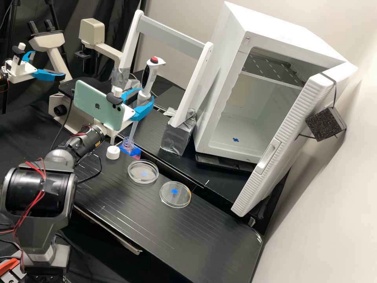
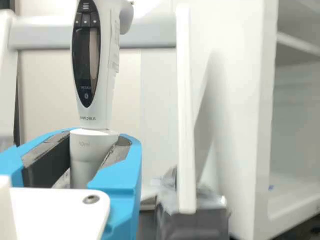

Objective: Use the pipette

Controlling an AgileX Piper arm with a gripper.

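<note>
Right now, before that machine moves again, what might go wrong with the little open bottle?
The long tip of the pipette is down at the mouth of the open bottle. Pulled sideways, it could catch the rim and knock the bottle over; with the cap off beside it, that might spill.

The pincer grips the pipette below its tall handle, so a bump up top could perhaps twist it.
</note>
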